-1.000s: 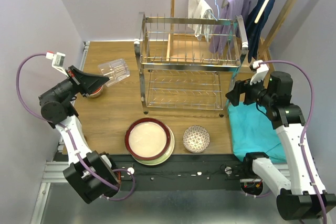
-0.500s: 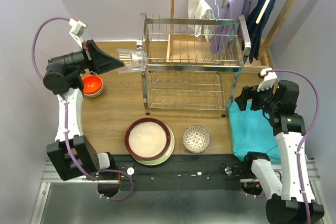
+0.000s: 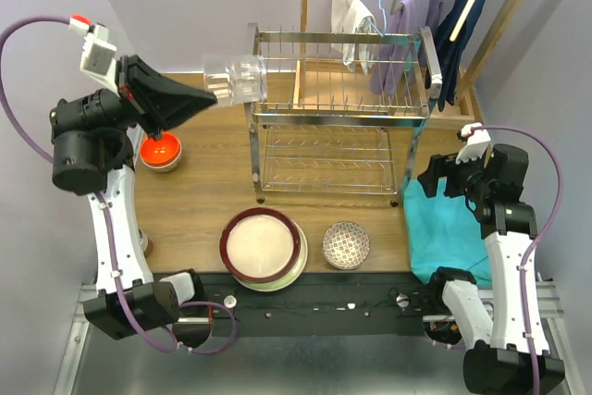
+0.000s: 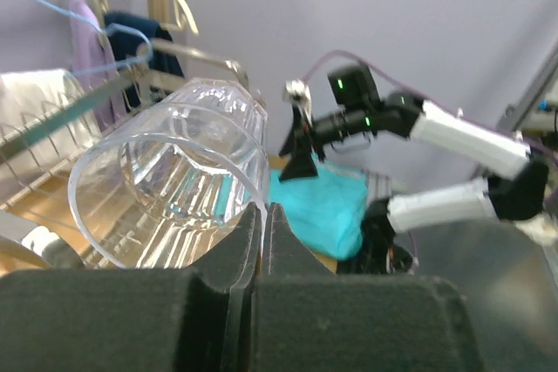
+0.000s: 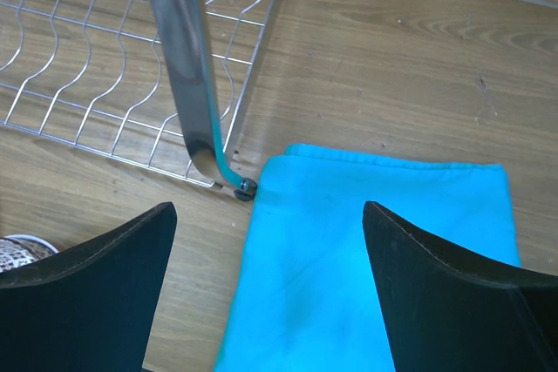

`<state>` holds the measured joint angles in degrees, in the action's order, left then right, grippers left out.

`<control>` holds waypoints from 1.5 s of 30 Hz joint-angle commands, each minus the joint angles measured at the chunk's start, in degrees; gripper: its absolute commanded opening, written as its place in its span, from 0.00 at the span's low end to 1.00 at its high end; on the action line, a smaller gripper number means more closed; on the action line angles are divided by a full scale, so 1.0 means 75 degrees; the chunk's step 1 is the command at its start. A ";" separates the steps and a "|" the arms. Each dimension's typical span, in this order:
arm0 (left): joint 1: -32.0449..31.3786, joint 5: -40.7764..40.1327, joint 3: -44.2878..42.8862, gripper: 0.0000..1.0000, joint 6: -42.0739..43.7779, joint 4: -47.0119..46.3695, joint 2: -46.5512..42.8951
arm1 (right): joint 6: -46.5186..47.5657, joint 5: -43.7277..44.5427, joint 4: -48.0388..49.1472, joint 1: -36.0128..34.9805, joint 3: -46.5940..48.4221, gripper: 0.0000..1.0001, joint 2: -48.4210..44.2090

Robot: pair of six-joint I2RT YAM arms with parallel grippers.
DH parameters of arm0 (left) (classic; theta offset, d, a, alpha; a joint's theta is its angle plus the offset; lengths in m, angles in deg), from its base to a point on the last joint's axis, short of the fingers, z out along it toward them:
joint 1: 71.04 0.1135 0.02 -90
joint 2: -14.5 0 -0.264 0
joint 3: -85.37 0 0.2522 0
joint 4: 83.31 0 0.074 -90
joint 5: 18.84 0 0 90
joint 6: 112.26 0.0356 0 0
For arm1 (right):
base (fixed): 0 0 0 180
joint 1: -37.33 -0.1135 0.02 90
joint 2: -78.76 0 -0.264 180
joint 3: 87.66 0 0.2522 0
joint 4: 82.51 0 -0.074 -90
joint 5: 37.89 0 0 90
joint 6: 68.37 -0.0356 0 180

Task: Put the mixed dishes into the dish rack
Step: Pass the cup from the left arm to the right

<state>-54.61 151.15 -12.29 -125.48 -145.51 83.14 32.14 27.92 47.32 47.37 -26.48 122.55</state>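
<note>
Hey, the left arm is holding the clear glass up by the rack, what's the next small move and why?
Probably carry the clear glass a little further right, over the upper tier of the dish rack. The left fingers are shut on its rim, holding it on its side at the rack's upper corner on that arm's side, only just overlapping the wires.

A clear glass [image 3: 236,79] lies sideways, aloft at the dish rack's [image 3: 324,118] upper-left corner; stacked plates [image 3: 264,249] and patterned bowl [image 3: 346,245] in front, orange bowl [image 3: 161,149] left
</note>
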 commanded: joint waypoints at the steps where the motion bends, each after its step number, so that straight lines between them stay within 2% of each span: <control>1: 0.0049 -0.2996 -0.0307 0.00 0.3910 0.5414 0.0152 | -0.0111 -0.0068 0.0143 0.0231 -0.0112 0.95 -0.0073; 2: -0.0219 -0.3430 -0.0669 0.00 0.5787 0.6624 0.0234 | -0.0111 -0.0068 0.0178 0.0220 -0.0146 0.95 -0.0096; 4: -0.0630 -0.4925 -0.1596 0.00 0.7275 0.9013 0.0444 | -0.0204 -0.0068 0.0271 0.0231 -0.0205 0.95 -0.0201; 6: -0.1271 -0.5809 -0.2088 0.00 0.8554 0.9971 0.0562 | -0.0252 -0.0057 0.0353 0.0231 -0.0322 0.95 -0.0295; 7: -0.1543 -0.6521 -0.2219 0.00 0.9023 1.0869 0.0667 | -0.0310 -0.0033 0.0400 0.0231 -0.0322 0.95 -0.0377; 10: -0.2796 -0.7788 -0.2104 0.00 1.0479 1.1848 0.0447 | -0.0380 0.0002 0.0377 0.0231 -0.0299 0.95 -0.0576; 12: -0.3476 -0.9124 -0.1324 0.00 1.1239 1.1828 0.0084 | -0.0544 -0.0184 0.0307 0.0231 -0.0078 0.95 -0.0729; 13: -0.4372 -0.9594 -0.0958 0.00 1.2044 1.1561 -0.0405 | -0.0684 -0.0209 0.0249 0.0243 0.0016 0.95 -0.0729; 14: -0.4776 -1.0492 -0.0618 0.00 1.2400 1.1442 -0.0642 | -0.0767 -0.0174 0.0225 0.0231 0.0145 0.95 -0.0718; 16: -0.5945 -1.1189 0.0227 0.00 1.3241 1.1289 -0.1238 | -0.0977 -0.0011 0.0259 0.0243 0.0437 0.95 -0.0601; 18: -0.6745 -1.2240 0.1067 0.00 1.3713 1.1172 -0.1615 | -0.1200 -0.0068 0.0318 0.0231 0.0614 0.95 -0.0472; 20: -0.7366 -1.2597 0.1551 0.00 1.4322 1.1090 -0.2061 | -0.1609 -0.0512 0.0330 0.0231 0.0849 0.95 -0.0425; 24: -0.7708 -1.3382 0.2080 0.00 1.4827 1.1254 -0.2320 | -0.2337 -0.0912 0.0400 0.0243 0.0943 0.95 -0.0495; 26: -0.7791 -1.3910 0.2373 0.00 1.5260 1.0716 -0.2402 | -0.2443 -0.0889 0.0401 0.0243 0.0850 0.95 -0.0612; 28: -0.8025 -1.4214 0.2841 0.00 1.6383 1.0178 -0.2495 | -0.2502 -0.0761 0.0377 0.0243 0.0826 0.95 -0.0682; 29: -0.8188 -1.4703 0.3063 0.00 1.6840 0.9143 -0.2531 | -0.2479 -0.0806 0.0377 0.0243 0.0826 0.95 -0.0694; 30: -0.8410 -1.4882 0.3309 0.00 1.8132 0.8599 -0.2554 | -0.2490 -0.0853 0.0366 0.0243 0.0872 0.95 -0.0683; 31: -0.8923 -1.5046 0.3822 0.00 1.8749 0.8037 -0.2613 | -0.2571 -0.0923 0.0342 0.0243 0.0896 0.95 -0.0671; 32: -0.9160 -1.5198 0.4071 0.00 1.9416 0.6859 -0.2625 | -0.2619 -0.0982 0.0365 0.0243 0.0943 0.95 -0.0659; 34: -0.9617 -1.5119 0.4539 0.00 2.0611 0.6136 -0.2683 | -0.2840 -0.1367 0.0493 0.0243 0.1060 0.95 -0.0624; 36: -0.9946 -1.4942 0.4682 0.00 2.1177 0.5677 -0.2695 | -0.3017 -0.1544 0.0576 0.0243 0.1142 0.95 -0.0496; 40: -1.1176 -1.4697 0.5756 0.00 2.3858 0.4413 -0.2847 | -0.3636 -0.2093 0.0915 0.0243 0.1177 0.95 -0.0343; 41: -1.1642 -1.4626 0.6039 0.00 2.5013 0.3667 -0.2859 | -0.3743 -0.2188 0.0963 0.0243 0.1189 0.95 -0.0343; 45: -1.2628 -1.4567 0.6849 0.00 2.6229 0.3109 -0.3058 | -0.3978 -0.2552 0.1033 0.0243 0.1353 0.99 -0.0436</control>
<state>-142.32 41.45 34.42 50.01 -108.73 62.40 6.45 14.74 52.52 48.70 -19.33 119.82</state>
